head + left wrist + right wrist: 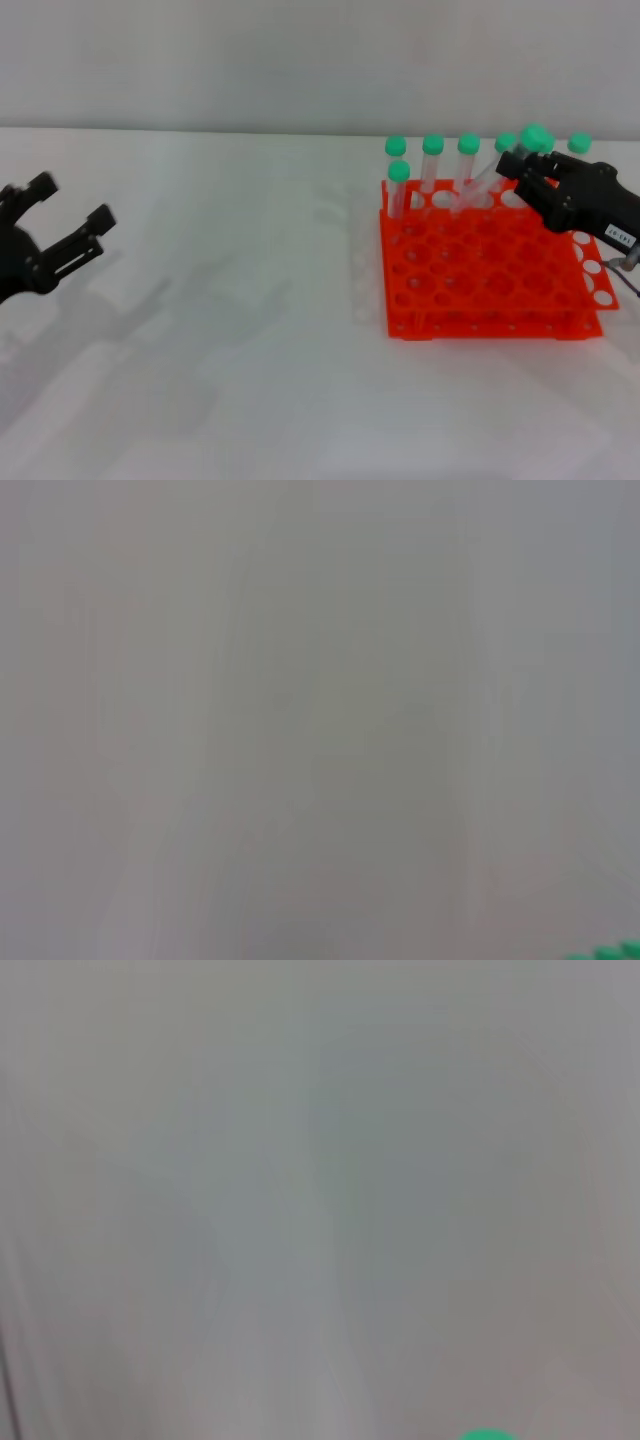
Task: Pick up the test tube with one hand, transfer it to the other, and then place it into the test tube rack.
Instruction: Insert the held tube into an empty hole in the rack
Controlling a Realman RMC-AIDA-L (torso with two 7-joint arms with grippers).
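The orange-red test tube rack stands on the white table at the right. My right gripper, black with a small white label, is over the rack's far right corner. It is shut on the test tube, which is tilted: its green cap is up by the fingers and its tip is down at a back-row hole. Several other green-capped tubes stand upright in the rack's back rows. My left gripper is open and empty at the far left, above the table. The wrist views show only blurred grey with a green sliver at the edge.
The white table stretches between the left gripper and the rack. A pale wall runs behind the table. One more green-capped tube stands at the rack's far right, behind the right gripper.
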